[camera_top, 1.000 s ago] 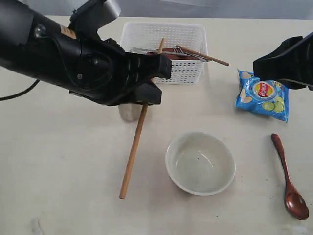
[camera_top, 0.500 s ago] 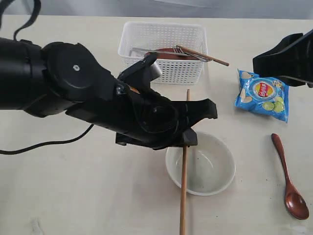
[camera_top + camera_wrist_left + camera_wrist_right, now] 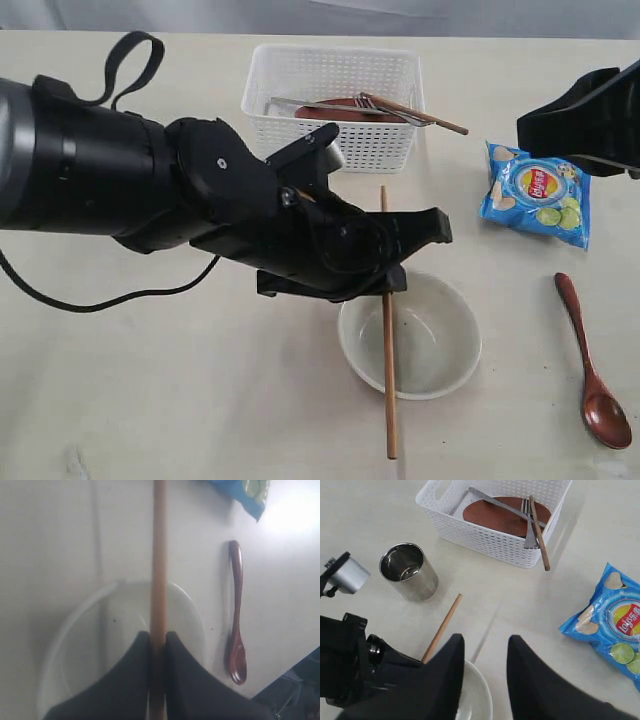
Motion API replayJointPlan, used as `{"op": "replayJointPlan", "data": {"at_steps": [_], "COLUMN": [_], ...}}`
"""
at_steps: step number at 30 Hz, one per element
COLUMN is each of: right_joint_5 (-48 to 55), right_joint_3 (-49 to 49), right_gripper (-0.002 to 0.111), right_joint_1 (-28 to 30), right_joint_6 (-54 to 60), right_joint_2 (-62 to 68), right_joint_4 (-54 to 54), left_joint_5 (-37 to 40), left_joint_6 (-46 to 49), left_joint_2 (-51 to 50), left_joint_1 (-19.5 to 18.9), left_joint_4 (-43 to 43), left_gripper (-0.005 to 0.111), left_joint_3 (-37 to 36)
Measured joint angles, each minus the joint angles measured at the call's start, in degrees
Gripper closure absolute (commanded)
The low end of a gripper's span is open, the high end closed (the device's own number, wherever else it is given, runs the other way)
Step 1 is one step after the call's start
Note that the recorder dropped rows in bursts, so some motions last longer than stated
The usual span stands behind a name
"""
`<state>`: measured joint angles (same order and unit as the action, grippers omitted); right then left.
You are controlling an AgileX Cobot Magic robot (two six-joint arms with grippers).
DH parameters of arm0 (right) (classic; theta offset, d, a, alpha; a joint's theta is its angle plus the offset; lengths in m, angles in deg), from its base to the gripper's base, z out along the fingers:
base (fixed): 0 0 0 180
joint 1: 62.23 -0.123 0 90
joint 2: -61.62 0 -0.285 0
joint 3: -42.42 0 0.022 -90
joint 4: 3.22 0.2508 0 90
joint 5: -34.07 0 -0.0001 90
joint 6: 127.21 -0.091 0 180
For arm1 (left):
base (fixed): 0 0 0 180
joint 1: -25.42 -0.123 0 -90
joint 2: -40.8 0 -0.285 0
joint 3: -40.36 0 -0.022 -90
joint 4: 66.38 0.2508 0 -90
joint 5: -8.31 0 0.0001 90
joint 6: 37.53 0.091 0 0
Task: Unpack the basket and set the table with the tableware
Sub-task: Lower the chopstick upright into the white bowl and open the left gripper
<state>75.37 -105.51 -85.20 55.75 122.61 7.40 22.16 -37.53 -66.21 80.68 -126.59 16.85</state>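
The bench (image 3: 150, 400) carries the basket (image 3: 375, 150) beyond the left fingers (image 3: 142, 647) and the bowl (image 3: 435, 345) beneath them. They pinch a chopstick (image 3: 390, 390), lengthwise from basket across bowl, perhaps touching its rim. The right fingers (image 3: 451, 655) gape, empty.

Right gripper (image 3: 485, 640) hangs with jaws apart, nothing between; cup (image 3: 409, 571) stands near the basket (image 3: 485, 539), plate (image 3: 495, 519) inside.

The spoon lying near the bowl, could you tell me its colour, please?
The spoon is a glossy reddish-brown, clearest in the exterior view.
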Motion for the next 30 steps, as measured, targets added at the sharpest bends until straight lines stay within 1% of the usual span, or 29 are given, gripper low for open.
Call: {"op": "replayJointPlan", "data": {"at_steps": [5, 12, 17, 30], "right_joint_5": [0.0, 0.0, 0.0, 0.0], "right_joint_3": [0.0, 0.0, 0.0, 0.0], "right_gripper": [0.079, 0.079, 0.079, 0.079], "right_joint_1": [0.0, 0.0, 0.0, 0.0], "right_joint_6": [0.0, 0.0, 0.0, 0.0], "right_joint_2": [0.0, 0.0, 0.0, 0.0], "right_joint_4": [0.0, 0.0, 0.0, 0.0], "left_joint_5": [-1.7, -2.5, -1.2, -3.2], "left_joint_6": [0.3, 0.3, 0.3, 0.3], "left_joint_2": [-0.9, -1.3, -2.7, -2.8], "left_joint_1": [1.1, 1.1, 1.1, 1.1], "left_joint_4": [0.0, -0.2, -0.4, -0.6], "left_gripper": [0.107, 0.107, 0.107, 0.107], "left_joint_3": [0.0, 0.1, 0.1, 0.1]}}
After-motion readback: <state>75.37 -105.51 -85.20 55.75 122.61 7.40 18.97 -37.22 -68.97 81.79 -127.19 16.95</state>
